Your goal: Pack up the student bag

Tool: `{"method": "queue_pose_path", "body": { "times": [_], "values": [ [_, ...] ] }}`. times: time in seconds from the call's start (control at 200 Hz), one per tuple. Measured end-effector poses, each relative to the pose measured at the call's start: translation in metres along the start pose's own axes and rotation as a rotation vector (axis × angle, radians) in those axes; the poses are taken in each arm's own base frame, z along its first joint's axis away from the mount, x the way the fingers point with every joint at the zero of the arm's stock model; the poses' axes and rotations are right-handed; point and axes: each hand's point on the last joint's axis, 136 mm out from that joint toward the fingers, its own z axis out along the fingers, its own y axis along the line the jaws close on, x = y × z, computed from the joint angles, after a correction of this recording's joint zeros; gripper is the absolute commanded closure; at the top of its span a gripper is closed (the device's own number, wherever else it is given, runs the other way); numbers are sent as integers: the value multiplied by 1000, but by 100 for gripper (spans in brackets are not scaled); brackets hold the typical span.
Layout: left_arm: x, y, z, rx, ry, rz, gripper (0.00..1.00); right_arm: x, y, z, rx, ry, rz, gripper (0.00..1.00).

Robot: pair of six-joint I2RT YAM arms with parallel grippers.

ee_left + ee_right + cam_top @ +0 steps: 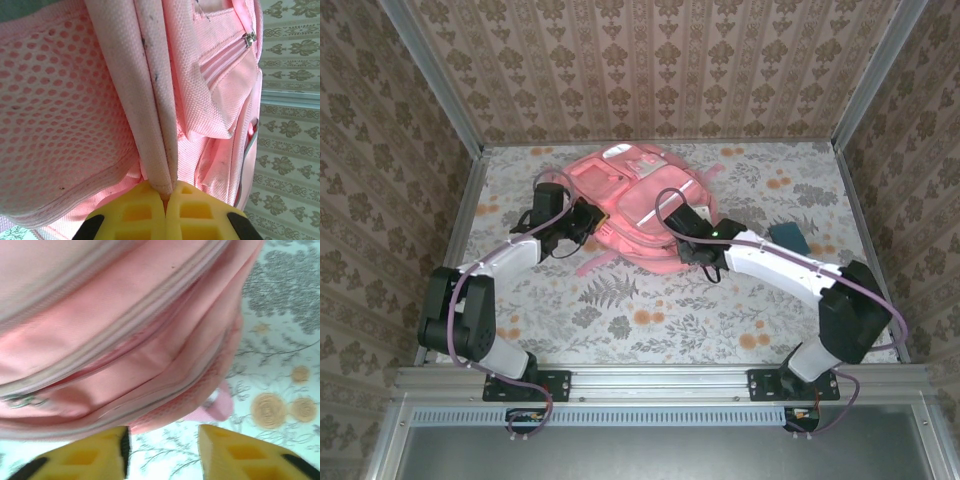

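The bag (pixel 638 210) is a large salmon-pink fabric backpack. It lies front-up on the bench (pixel 650 320), toward the far middle. A pale stripe crosses its front, with white patches near the far end. Several zipped pockets layer the front, and a zip seen close up on its right side is open. On its left side, beside a mesh panel, a grubby piped seam is pinched between the left fingers (pixel 135 212). A pink strap trails from the near edge.

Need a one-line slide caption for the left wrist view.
Left claw pinches a pale fabric edge of the student bag, pink mesh panel beside it, zipper pull beyond.
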Motion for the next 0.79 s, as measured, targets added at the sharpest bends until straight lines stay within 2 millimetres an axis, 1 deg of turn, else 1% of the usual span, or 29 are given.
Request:
{"method": "queue_pose_path", "body": {
  "times": [0.045,0.09,0.15,0.22,0.32,0.49,0.55,0.7,0.795],
  "values": [
    [0,2,1,-4,2,4,100,-1,7,-5,-64,2,-3,41],
    [0,3,2,-8,5,8,100,-2,15,-9,-120,5,-9,39],
    [-1,7,3,-19,10,6,100,-2,26,-11,-190,13,-19,40],
    [-3,10,4,-28,12,7,100,-1,36,-10,-248,28,-40,43],
    [-5,13,6,-38,15,4,100,2,47,0,-285,47,-83,50],
    [-6,14,7,-42,24,5,100,12,55,24,-292,89,-165,51],
    [-7,15,7,-43,26,6,100,11,55,29,-298,92,-183,51],
    [-9,18,8,-48,31,7,100,0,58,42,-310,77,-220,52],
    [-10,18,8,-47,30,8,100,-1,61,48,-320,79,-245,53]
  ]
}}
